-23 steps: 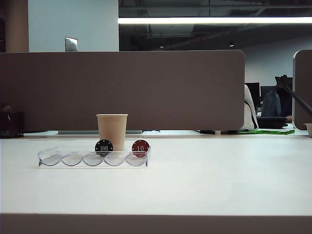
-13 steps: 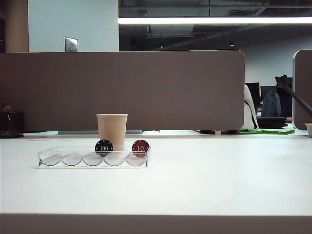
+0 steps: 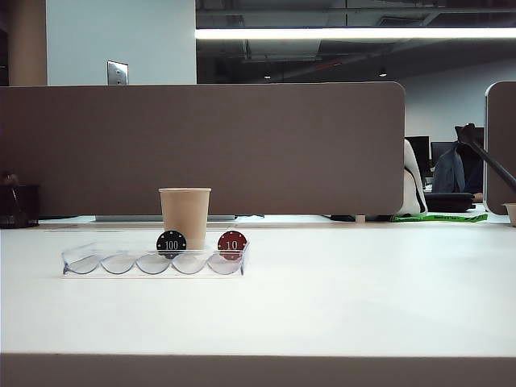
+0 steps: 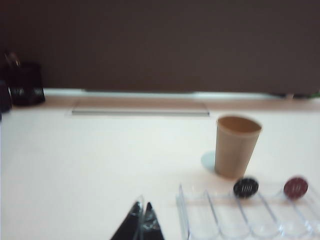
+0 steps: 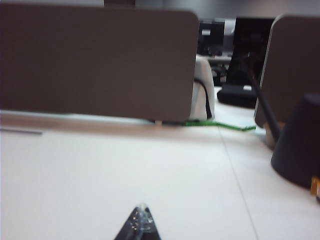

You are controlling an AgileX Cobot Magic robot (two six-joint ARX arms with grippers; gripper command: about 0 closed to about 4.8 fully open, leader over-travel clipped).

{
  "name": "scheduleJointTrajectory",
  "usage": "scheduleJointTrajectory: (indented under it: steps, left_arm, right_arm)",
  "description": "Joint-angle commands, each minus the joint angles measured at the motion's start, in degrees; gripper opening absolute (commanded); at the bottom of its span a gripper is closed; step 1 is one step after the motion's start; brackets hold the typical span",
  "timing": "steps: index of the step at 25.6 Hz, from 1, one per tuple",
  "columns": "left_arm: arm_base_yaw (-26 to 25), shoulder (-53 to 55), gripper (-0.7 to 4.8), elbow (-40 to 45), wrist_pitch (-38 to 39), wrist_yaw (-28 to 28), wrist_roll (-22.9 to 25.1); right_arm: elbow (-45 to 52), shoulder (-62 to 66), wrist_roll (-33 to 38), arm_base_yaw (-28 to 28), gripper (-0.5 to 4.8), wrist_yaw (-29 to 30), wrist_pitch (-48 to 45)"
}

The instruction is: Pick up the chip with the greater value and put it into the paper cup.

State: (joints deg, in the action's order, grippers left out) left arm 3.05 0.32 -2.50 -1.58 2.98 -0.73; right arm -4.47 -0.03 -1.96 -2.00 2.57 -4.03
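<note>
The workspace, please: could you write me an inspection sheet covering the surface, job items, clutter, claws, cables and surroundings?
Surface: white table, bare on its right half.
Job's things: black 100 chip and red 10 chip standing on edge in the clear chip tray; paper cup upright just behind the tray.
Clutter: dark holder at the far left edge.
Claws: left claw shut, empty, low over the table short of the tray; right claw shut, empty, over bare table.
Cables: green cable beyond the table's far edge.
Surroundings: brown divider panel behind the table.
</note>
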Motion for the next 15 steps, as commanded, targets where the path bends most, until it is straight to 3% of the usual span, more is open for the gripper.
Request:
scheduleJointTrajectory:
  steps: [1, 6, 11, 15]
  left_arm:
    - [-0.1, 0.4, -0.05, -3.8, 2.1, 0.3, 0.8]
    - [-0.1, 4.7, -0.05, -11.2, 8.7, 2.7, 3.8]
    - [-0.1, 17.5, -0.05, -22.7, 12.7, 10.4, 6.9]
    - [-0.1, 24.5, -0.05, -28.3, 14.7, 12.5, 12.9]
  right_arm:
    - [-3.7, 0.2, 0.2, 0.0, -0.06, -0.3, 3.8]
    - [-9.5, 0.6, 0.0, -0.1, -0.06, 0.1, 10.2]
    - [-20.3, 10.2, -2.8, -0.1, -0.06, 3.8, 16.0]
    - [-27.8, 18.4, -2.8, -0.1, -0.06, 7.2, 19.1]
